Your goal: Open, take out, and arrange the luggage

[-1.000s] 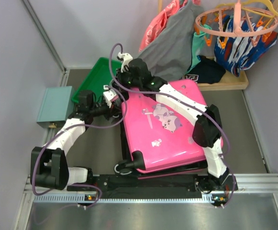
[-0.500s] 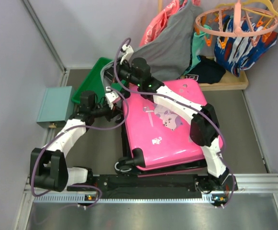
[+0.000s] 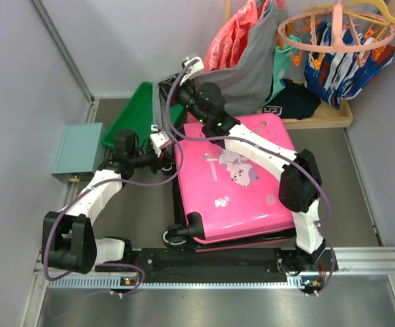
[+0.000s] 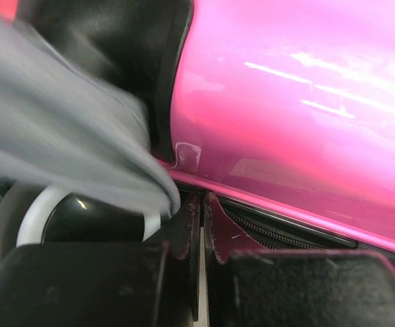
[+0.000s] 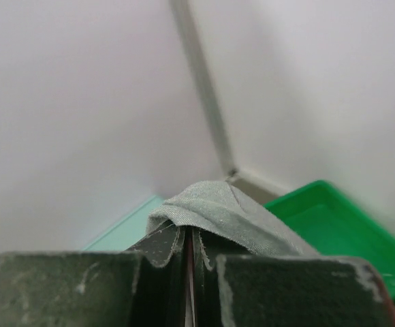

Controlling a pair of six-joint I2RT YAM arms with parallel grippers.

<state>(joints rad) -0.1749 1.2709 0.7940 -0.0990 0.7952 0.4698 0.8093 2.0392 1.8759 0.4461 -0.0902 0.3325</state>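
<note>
The hot-pink luggage [image 3: 235, 177] lies flat with its sticker side up and its shell shut; the left wrist view shows its shell [image 4: 306, 102], its zipper seam and a black wheel [image 4: 82, 225]. My right gripper [image 3: 189, 67] reaches over its far left corner and is shut on a fold of grey fabric [image 3: 170, 88], held up above the tray. The fabric [image 5: 238, 214] drapes over my right gripper [image 5: 192, 238]. My left gripper [image 3: 162, 141] sits at the luggage's left edge near that corner, its jaws together [image 4: 203, 211] against the seam. Grey fabric [image 4: 68, 136] hangs over it.
A green tray [image 3: 133, 112] leans at the back left and a pale-teal box [image 3: 78, 150] stands by the left wall. Hanging clothes and a pink peg hanger [image 3: 334, 34] fill the back right above a wooden tray [image 3: 320, 116]. Walls close in on the left and back.
My right gripper has risen and moved toward the back, pulling the grey fabric up with it. My left gripper has stayed at the luggage's left edge.
</note>
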